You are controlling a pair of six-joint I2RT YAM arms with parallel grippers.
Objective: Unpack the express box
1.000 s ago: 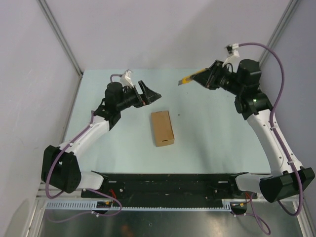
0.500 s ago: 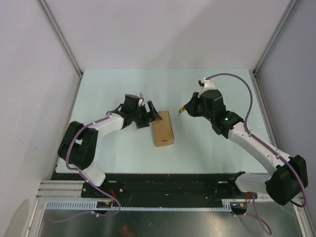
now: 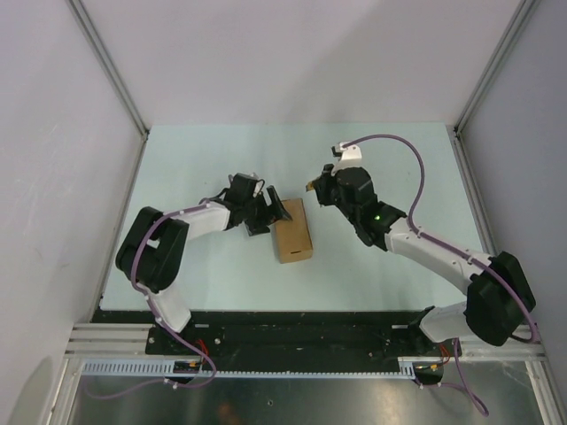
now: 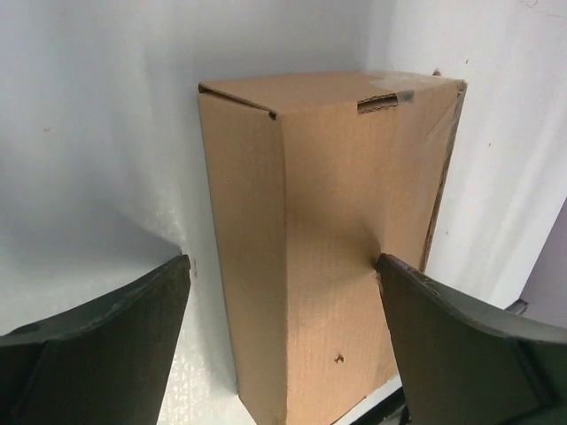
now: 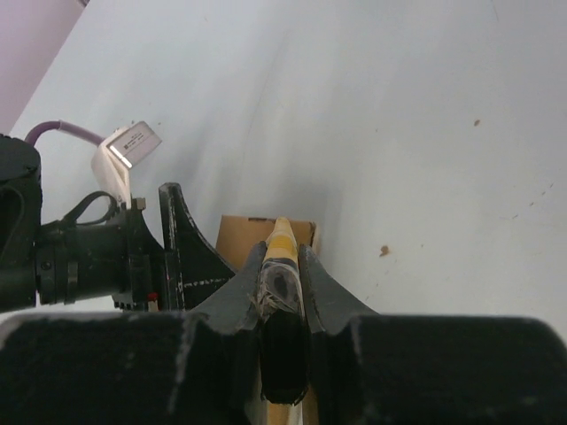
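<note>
Brown express box (image 3: 292, 230) lies flat on the pale table (image 3: 390, 159), its lid shut. The left gripper (image 3: 268, 211) sits low at the box's far left corner, jaws spread wide and holding nothing. One finger may touch the cardboard, but the view is too poor to be sure. Just beyond the box's far right corner, the right gripper (image 3: 315, 188) is clamped tight on a yellow-and-black knife (image 5: 282, 252).

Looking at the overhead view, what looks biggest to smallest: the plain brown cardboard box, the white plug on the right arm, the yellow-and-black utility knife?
Largest: the brown cardboard box.
Then the white plug.
Smallest: the yellow knife, mostly hidden in the right gripper; only its tip shows.
</note>
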